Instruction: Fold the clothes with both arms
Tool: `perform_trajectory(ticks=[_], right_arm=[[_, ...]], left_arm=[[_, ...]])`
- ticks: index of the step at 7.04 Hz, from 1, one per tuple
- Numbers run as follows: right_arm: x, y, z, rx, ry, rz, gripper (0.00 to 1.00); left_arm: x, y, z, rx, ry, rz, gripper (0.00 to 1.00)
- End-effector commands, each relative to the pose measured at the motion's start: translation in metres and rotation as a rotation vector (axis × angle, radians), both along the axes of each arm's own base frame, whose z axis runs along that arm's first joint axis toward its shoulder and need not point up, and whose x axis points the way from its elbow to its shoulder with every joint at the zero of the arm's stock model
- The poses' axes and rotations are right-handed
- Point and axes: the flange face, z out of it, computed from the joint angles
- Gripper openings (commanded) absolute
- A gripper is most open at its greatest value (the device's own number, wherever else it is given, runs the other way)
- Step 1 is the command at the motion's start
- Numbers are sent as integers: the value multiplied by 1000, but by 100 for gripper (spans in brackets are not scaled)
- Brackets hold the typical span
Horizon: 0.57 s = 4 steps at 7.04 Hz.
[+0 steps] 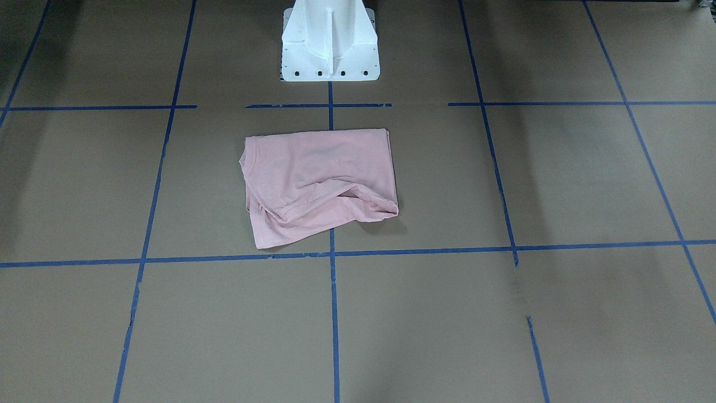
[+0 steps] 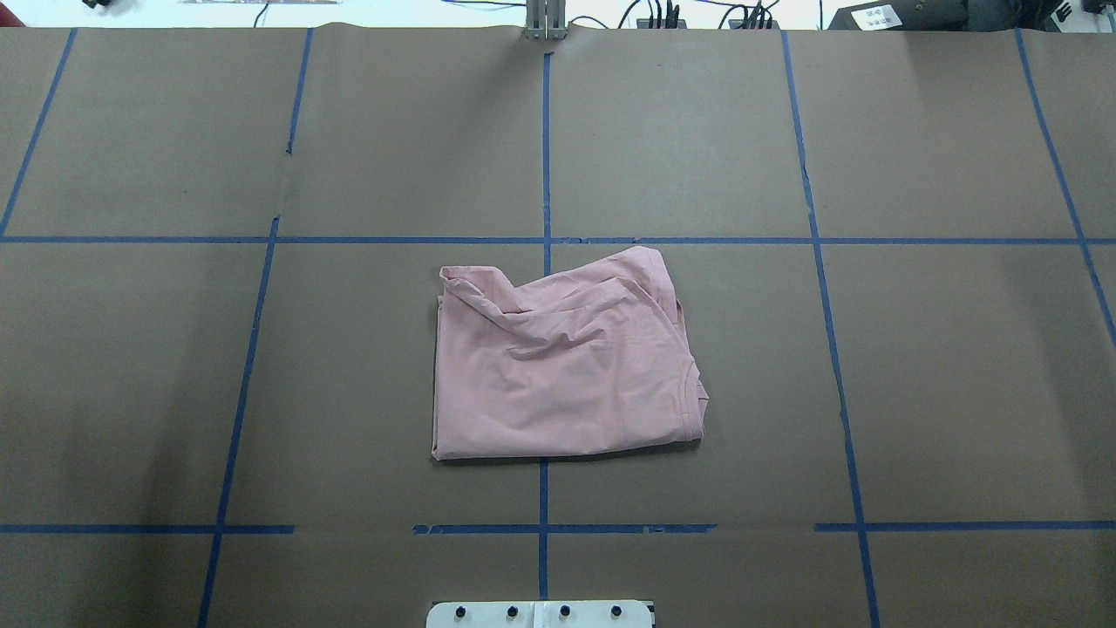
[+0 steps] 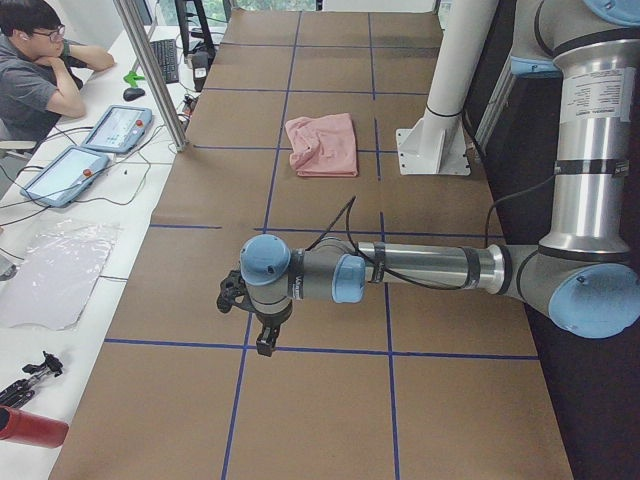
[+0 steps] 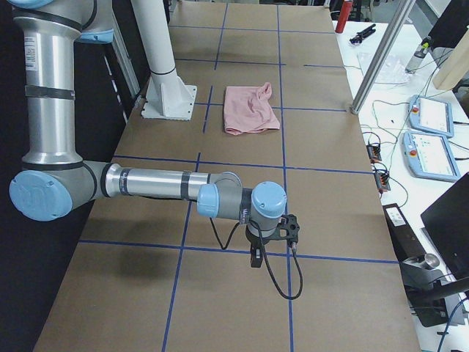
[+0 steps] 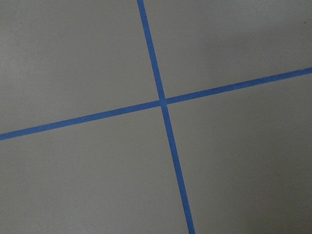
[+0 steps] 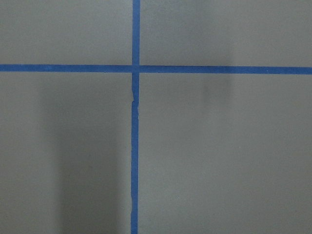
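Observation:
The pale pink T-shirt (image 1: 319, 184) lies folded into a rough rectangle at the table's middle, in front of the pedestal; its print is hidden. It also shows in the overhead view (image 2: 567, 375) and both side views (image 3: 322, 145) (image 4: 250, 110). Both arms are stretched out low, far from the shirt. The left gripper (image 3: 262, 338) points down over the table's left end. The right gripper (image 4: 256, 258) points down over the right end. I cannot tell whether either is open or shut. The wrist views show only brown table and blue tape.
The white pedestal base (image 1: 329, 42) stands behind the shirt. Blue tape lines (image 2: 545, 148) grid the brown table. A seated operator (image 3: 40, 60) and teach pendants (image 3: 62, 172) (image 4: 432, 154) are beyond the table's far edge.

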Motion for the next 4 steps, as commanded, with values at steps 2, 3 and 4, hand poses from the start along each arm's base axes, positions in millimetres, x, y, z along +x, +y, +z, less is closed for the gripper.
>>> perform_trajectory(ticks=[2, 3, 4], right_arm=[[0, 0, -1, 9, 3, 0, 100], [0, 0, -1, 7, 3, 2, 100], [0, -1, -1, 4, 5, 5, 100]], left_arm=[[1, 7, 7, -8, -6, 5, 100], [-2, 6, 6, -3, -40, 1, 100], [-6, 7, 9, -3, -87, -3, 100]])
